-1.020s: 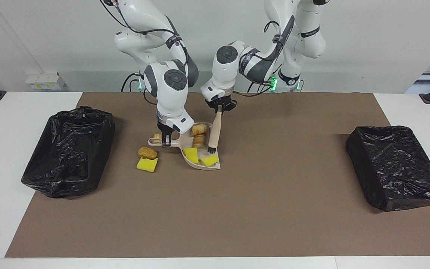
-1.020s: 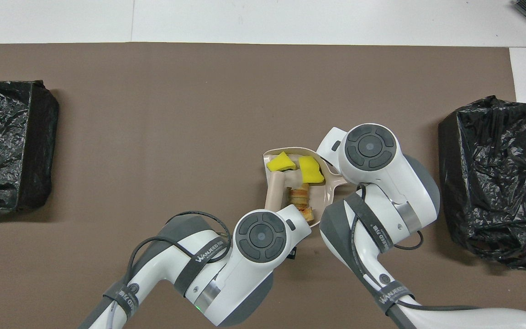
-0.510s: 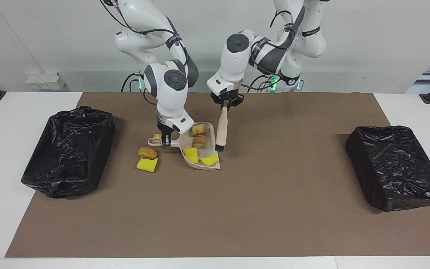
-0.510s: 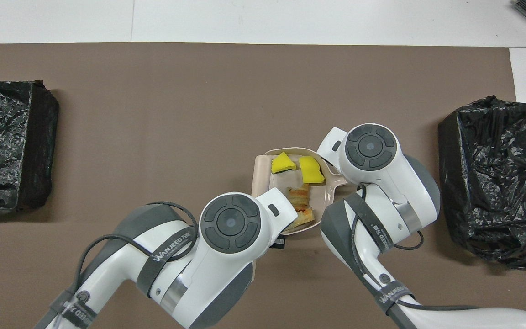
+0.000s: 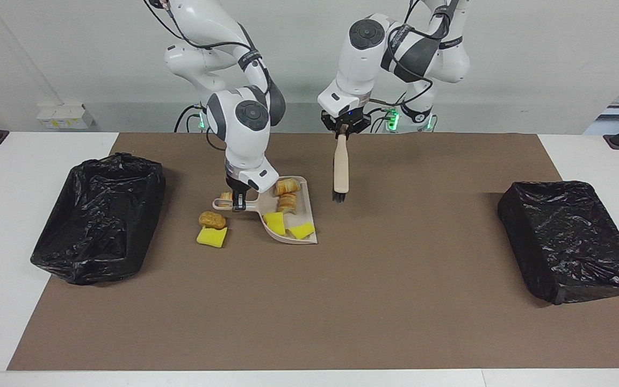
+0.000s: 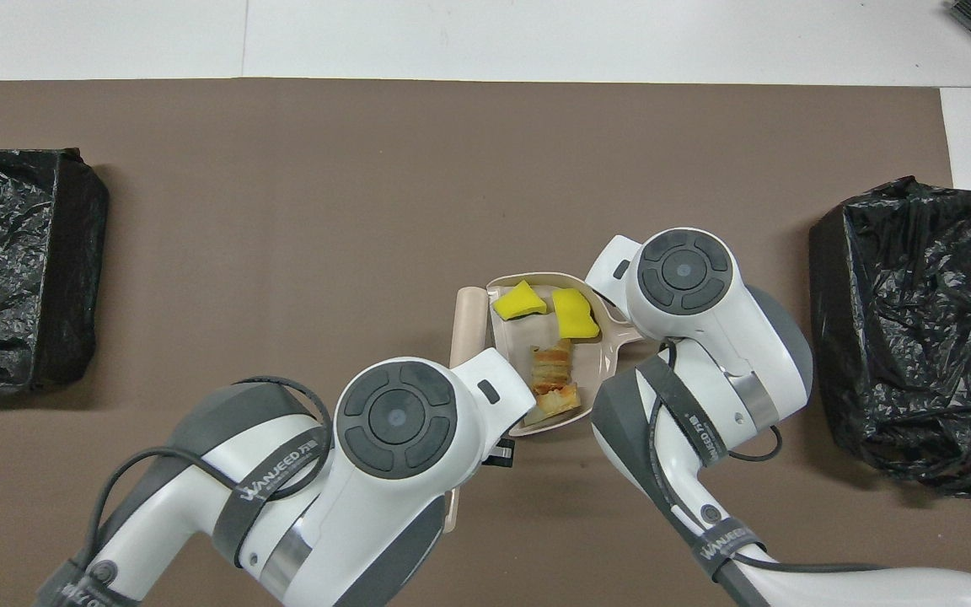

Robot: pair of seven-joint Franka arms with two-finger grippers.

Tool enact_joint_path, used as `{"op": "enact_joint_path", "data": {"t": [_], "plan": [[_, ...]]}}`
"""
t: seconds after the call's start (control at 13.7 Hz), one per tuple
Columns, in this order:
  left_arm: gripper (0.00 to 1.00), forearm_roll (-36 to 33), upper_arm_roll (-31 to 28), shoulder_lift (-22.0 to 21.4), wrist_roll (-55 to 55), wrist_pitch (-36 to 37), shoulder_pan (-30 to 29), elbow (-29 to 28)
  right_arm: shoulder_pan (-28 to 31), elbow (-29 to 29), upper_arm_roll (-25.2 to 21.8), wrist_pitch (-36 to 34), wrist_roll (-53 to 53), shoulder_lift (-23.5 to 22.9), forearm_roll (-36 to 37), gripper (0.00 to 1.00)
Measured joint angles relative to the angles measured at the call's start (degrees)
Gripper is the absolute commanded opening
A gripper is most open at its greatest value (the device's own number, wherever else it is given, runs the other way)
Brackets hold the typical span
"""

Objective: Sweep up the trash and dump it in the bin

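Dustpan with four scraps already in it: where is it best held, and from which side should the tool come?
By its handle, the narrow stub at the right arm's end of the dustpan, coming from straight above. The handle lies flat and clear of the scraps, and the walls are low. The right tool is shut on it that way.

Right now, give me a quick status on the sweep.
Left claw shut on brush, raised over mat. Right claw shut on dustpan handle. Four scraps in pan; bread piece and sponge chunk outside it.
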State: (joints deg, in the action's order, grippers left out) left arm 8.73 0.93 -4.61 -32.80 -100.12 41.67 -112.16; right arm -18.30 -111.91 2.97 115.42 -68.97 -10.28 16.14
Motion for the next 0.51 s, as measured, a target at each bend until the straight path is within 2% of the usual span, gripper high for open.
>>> {"op": "enact_joint_path", "data": {"t": [0.29,0.51], "plan": [[0.00,0.00,0.04,-0.75,-2.02,2.40,-0.01,-1.60,0.00,-0.05,0.00,0.00,0.00,0.04,0.00,0.00],[0.00,-0.01,0.38,-4.31,-3.55,0.32,0.01,-7.92,0.00,-0.07,0.00,0.00,0.00,0.05,0.00,0.00]]}}
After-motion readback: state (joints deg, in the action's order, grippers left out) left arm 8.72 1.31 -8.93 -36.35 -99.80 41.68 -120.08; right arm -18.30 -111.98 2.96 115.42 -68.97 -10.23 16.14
